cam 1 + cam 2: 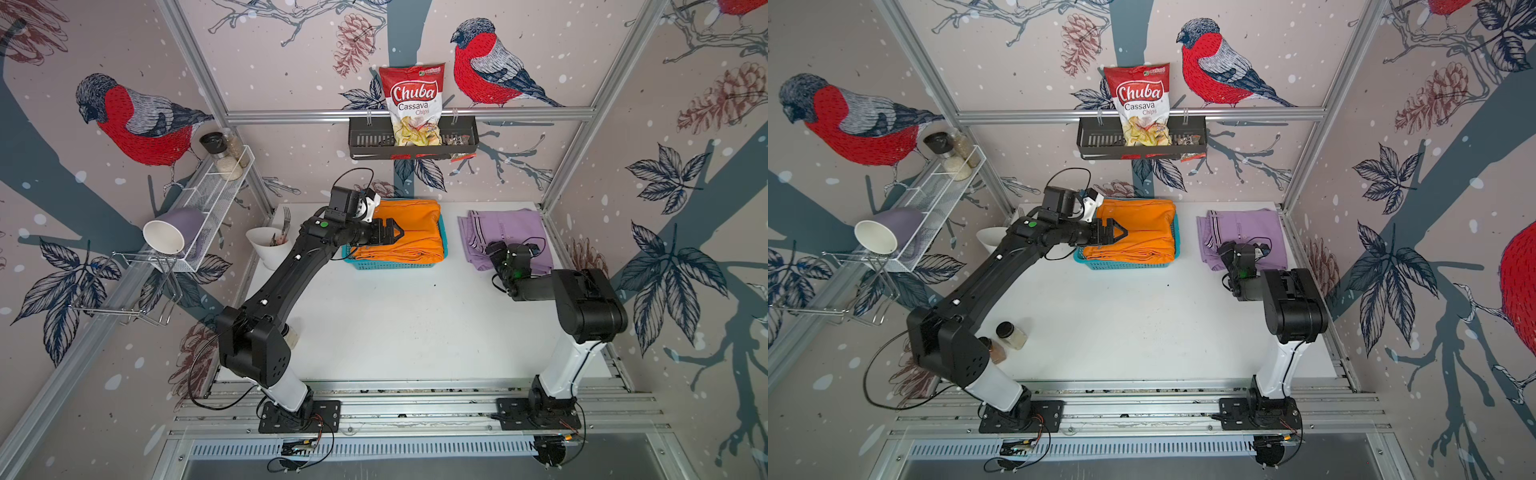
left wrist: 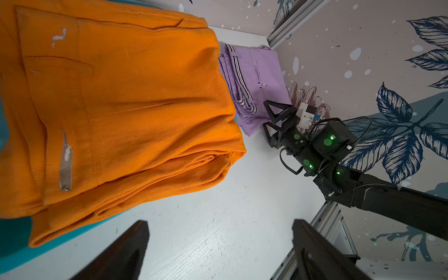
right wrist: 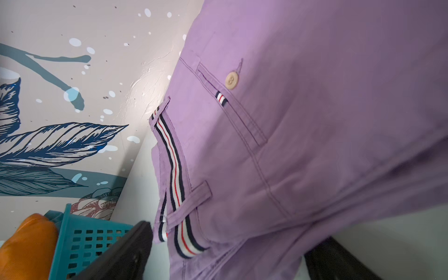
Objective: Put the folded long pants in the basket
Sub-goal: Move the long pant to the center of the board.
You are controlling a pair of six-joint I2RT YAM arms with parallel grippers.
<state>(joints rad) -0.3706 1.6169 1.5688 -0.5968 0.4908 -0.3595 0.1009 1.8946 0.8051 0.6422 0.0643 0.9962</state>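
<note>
Left gripper (image 1: 392,235) hangs with its jaws spread wide and nothing between them, over the near left part of the orange pants (image 1: 415,226). Right gripper (image 2: 268,116) is likewise spread wide and empty, at the near edge of the lilac pants (image 1: 509,232). Whether it touches the cloth cannot be told.

A turquoise lattice basket (image 1: 395,264) sits at the back edge of the white worktop (image 1: 395,324), near the middle. The folded orange pants fill it, rise above its rim and overhang the near side. What lies under them is hidden.

The lilac pants, with striped trim along the waistband, lie flat on the worktop at the back right, close to the right wall frame. A narrow strip of bare worktop separates them from the basket.

Between the 2 arms, in front of the basket, the worktop is wide and bare.

A white cup (image 1: 268,249) holding forks stands at the back left corner. In a top view, 2 jars (image 1: 1012,334) stand near the left edge beside the left arm.

On the back wall, a black slotted rack (image 1: 365,143) holds an upright bag of cassava chips (image 1: 413,104). On the left wall, a white wire shelf (image 1: 216,195) carries jars at its far end and a tilted lilac mug (image 1: 174,232) at its near end.
</note>
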